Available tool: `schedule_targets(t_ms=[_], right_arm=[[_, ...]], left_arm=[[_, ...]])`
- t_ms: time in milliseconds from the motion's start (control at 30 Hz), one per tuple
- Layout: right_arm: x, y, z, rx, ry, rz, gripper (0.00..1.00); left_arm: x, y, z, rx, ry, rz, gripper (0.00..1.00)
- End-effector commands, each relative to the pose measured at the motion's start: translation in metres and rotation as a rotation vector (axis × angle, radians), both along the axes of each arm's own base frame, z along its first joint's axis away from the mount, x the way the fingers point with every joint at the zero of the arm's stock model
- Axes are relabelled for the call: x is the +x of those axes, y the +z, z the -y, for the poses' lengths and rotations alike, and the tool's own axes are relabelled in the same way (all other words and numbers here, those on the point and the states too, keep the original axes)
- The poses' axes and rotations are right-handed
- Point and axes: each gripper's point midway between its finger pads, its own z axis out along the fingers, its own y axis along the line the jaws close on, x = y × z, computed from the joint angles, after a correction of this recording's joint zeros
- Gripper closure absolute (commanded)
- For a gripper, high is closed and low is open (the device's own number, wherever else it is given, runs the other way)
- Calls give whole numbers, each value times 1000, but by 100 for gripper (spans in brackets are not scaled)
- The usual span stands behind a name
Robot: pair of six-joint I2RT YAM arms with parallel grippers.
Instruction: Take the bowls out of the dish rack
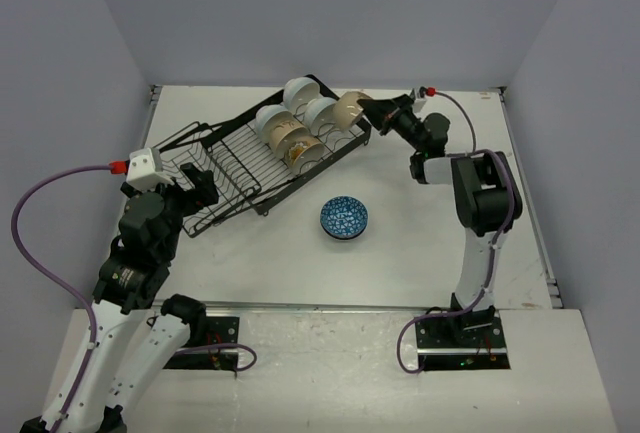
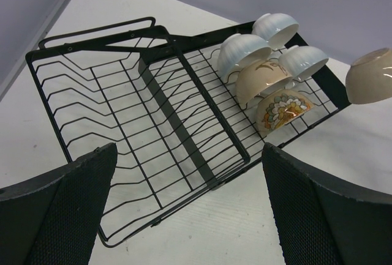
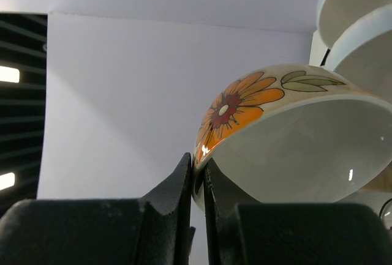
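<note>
The black wire dish rack [image 1: 240, 168] lies slantwise at the table's middle back; it also shows in the left wrist view [image 2: 141, 124]. Several bowls stand in its right end: white ones [image 1: 297, 90] [image 2: 243, 52], a tan one [image 2: 260, 78] and one with a patterned outside [image 2: 283, 109]. My right gripper [image 1: 373, 109] is shut on the rim of a beige bowl with an orange flower [image 3: 294, 136], held just off the rack's right end [image 1: 349, 108]. A blue-and-white patterned bowl [image 1: 344, 218] sits on the table. My left gripper [image 1: 205, 191] is open and empty at the rack's near left end.
Grey walls close in the white table [image 1: 420, 263] on three sides. The right arm's body [image 1: 480, 193] stands right of the blue bowl.
</note>
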Motion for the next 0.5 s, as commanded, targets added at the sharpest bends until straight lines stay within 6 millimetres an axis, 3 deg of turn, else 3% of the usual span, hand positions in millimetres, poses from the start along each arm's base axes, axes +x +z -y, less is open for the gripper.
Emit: schedule_targets(t_ms=[0,100,167,233,333,400,433,467], right_arm=[[-68,117,11,-40,43,486,100],[-58,91,19,-208,-8,404,100],[-57,80,30,-399,-67,302,100],[-53,67,41,-638,-138,335,100],[-56,54,74,-899,-266,264,100],[-61,34,99,-1095,-286,170,100],[-60,39,105,-1143,-302,166,100],[-71,18,110,-1222,-248,83,100]], left_arm=[[2,8,-3,12,6,38,0],[2,10,-4,12,11,43,0],[2,10,-4,11,11,46,0],[1,11,-4,9,8,48,0],[1,12,-3,8,5,51,0],[1,14,-2,5,-3,57,0],[1,14,-1,5,-7,58,0],[1,15,-1,5,-11,61,0]])
